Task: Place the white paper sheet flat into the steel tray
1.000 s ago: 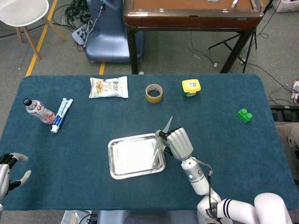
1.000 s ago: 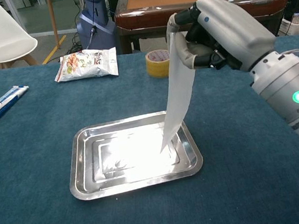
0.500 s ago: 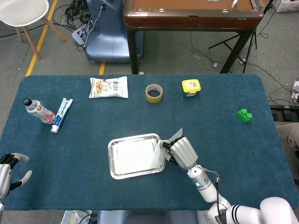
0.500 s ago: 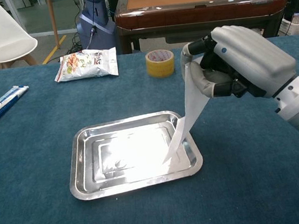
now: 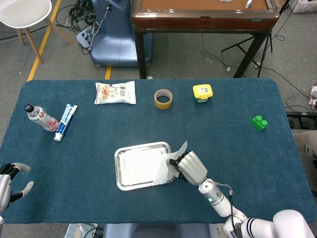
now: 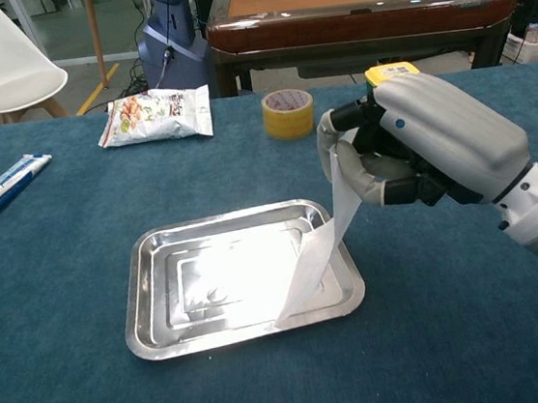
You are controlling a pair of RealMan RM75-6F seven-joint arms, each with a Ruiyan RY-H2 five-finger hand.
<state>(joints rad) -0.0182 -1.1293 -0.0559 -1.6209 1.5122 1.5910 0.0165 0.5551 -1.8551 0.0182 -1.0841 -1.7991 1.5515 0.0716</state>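
The right hand (image 6: 409,151) pinches the top edge of the sheet (image 6: 318,245), fingers curled in on it. The sheet hangs down and to the left from that grip, its long axis sloping from the hand to the tray (image 6: 146,274). Its lower end rests in the tray's right part, the bottom corner about at the near rim. So the tray lies left of and below the hand, and most of the sheet leans over the tray's right rim, not flat.

The left hand (image 5: 11,181) sits at the table's near left corner, well apart from the tray, fingers spread and holding nothing. The right hand is by far the nearer.

My judgement: laying the sheet flat calls for carrying the held edge left and down over the tray, so the sheet folds down inside the rims, not across the right one.

The sheet is thin, white, limp, and bends under its own weight. The tray is shiny steel, rectangular, with rounded corners and a stepped, shallow wall. It gives strong glare. The table (image 5: 237,109) cover is dark blue, napped cloth.
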